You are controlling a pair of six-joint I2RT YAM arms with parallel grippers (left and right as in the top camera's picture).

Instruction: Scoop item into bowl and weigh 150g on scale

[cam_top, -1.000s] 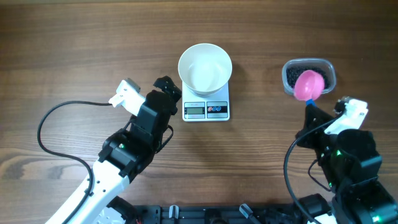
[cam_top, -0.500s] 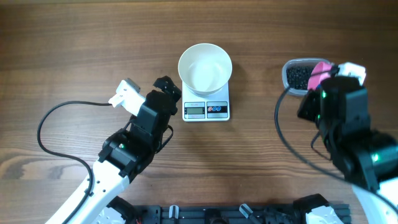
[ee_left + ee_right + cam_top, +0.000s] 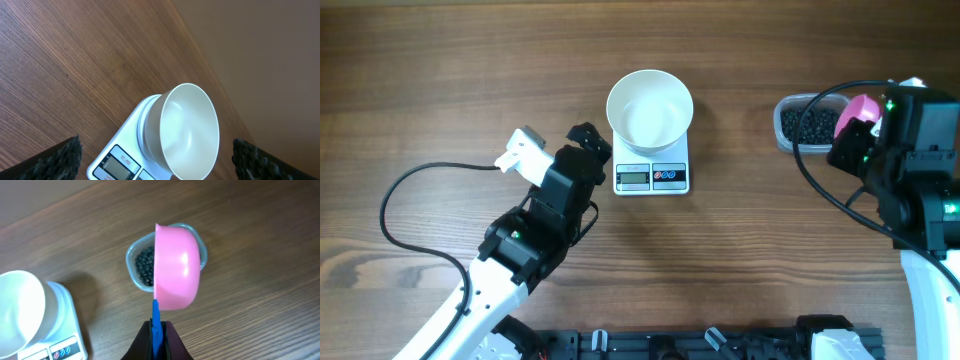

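Well: right gripper (image 3: 156, 332) clenched on tilted scoop (image 3: 176, 270) above tub (image 3: 129, 266), likely empty; steep dig could scatter beads (image 3: 145, 265). Left gripper (image 3: 592, 142) released.

Soft, even light fills all three views, and nothing is dim. From overhead the tabletop (image 3: 440, 60) shows crisp wood grain, and the shadows on it are faint with blurred edges. The white bowl (image 3: 650, 108) is close to blown out, its inside told only by light grey shading. In the left wrist view the near grain is sharp, while the fingers (image 3: 60, 157) of the left gripper (image 3: 156, 146), in the bottom corners, are dark, soft and out of focus. In the right wrist view the pink scoop (image 3: 175, 267) carries a broad, gentle highlight, and the scale (image 3: 60, 325) throws a diffuse shadow to its right.
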